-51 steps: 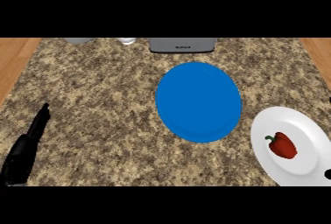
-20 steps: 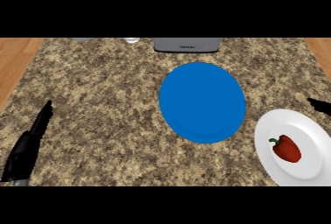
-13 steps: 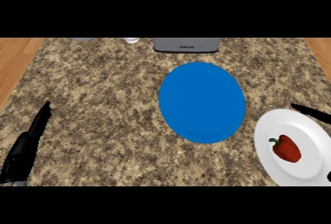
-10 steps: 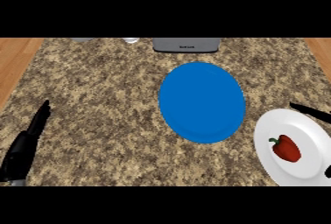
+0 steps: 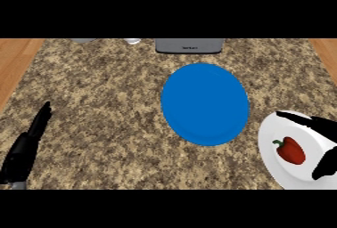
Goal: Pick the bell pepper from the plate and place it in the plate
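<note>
A red bell pepper (image 5: 290,150) with a green stem lies on a white plate (image 5: 270,143) at the counter's right edge. To its left, in the middle of the counter, sits a bare blue plate (image 5: 205,103). My right hand (image 5: 317,123) comes in from the right edge and is open. Its fingers (image 5: 293,117) stretch over the white plate's far rim, and its thumb (image 5: 325,166) shows on the near side of the pepper, apart from it. My left hand (image 5: 26,146) rests open at the lower left, fingers pointing up.
A grey appliance (image 5: 189,45) stands at the counter's far edge, with a small clear object (image 5: 133,41) and a grey object (image 5: 84,40) to its left. Wooden floor shows past the counter's left and right sides.
My right hand has come in from the right edge; its fingers have reached further left over the white plate and its thumb now shows. The pepper and my left hand have not moved.
</note>
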Controlling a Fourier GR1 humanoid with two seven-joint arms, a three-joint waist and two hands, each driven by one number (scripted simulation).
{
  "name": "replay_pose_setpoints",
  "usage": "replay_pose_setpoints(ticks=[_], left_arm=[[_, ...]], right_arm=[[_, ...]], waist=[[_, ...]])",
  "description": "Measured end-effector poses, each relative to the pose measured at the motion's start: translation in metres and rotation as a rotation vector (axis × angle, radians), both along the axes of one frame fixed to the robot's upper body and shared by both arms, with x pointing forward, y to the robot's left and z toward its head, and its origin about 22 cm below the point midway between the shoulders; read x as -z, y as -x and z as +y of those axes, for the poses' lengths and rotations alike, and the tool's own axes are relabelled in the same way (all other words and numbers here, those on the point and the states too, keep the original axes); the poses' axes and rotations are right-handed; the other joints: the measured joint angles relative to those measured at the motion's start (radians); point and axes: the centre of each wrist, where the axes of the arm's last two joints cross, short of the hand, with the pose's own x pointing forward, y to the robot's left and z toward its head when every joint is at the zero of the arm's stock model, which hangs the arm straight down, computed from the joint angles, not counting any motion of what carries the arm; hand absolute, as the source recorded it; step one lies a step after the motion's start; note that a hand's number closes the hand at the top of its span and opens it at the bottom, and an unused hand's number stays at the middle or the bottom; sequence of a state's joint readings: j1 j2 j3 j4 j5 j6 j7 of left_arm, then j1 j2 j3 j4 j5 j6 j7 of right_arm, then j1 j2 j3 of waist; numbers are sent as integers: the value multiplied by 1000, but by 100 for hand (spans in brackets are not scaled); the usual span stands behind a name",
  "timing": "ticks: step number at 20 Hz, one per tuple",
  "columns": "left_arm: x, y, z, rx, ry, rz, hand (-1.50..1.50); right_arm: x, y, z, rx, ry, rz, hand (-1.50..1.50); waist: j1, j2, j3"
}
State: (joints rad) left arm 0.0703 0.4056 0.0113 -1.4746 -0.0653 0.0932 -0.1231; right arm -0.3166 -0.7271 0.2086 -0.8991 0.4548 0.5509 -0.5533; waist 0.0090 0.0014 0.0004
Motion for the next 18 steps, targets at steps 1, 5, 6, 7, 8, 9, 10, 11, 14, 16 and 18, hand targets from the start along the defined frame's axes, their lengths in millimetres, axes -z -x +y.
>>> replay_pose_setpoints(ticks=[1,5,6,7,8,9,10,11,14,16,18], left_arm=[[1,0,1,1,-1,-2,0],[7,5,0,-5,-1,-3,0],[6,7,-3,-6,0,-3,0],[6,9,-2,-6,0,-1,0],[6,11,0,-8,-3,-2,0],[4,10,2,-11,-8,-7,0],[4,10,-2,-7,-8,-6,0],[2,12,-2,-1,-6,-4,0],[-2,6,-2,-4,-7,-10,0],[2,9,-5,-4,-7,-6,0],[3,8,-5,-7,-4,-7,0]], right_arm=[[5,1,-2,-1,6,5,-150],[13,-3,4,-10,13,16,-150],[16,-2,3,-9,13,17,-150],[15,-3,2,-8,15,14,-150],[22,-2,4,-7,14,15,-150],[24,2,2,-8,15,16,-150],[26,0,1,-9,16,17,-150],[31,1,2,-12,19,19,-150],[37,-2,6,-22,5,12,150],[41,-1,7,-22,-15,-5,150],[41,-5,8,-21,-29,-17,150]], waist=[[0,0,0],[-1,0,0],[-1,0,0],[-1,0,0],[-1,-1,0],[-2,-1,0],[-1,0,0],[0,0,0],[-1,-1,-2],[-2,-3,-5],[-1,-3,-5]])
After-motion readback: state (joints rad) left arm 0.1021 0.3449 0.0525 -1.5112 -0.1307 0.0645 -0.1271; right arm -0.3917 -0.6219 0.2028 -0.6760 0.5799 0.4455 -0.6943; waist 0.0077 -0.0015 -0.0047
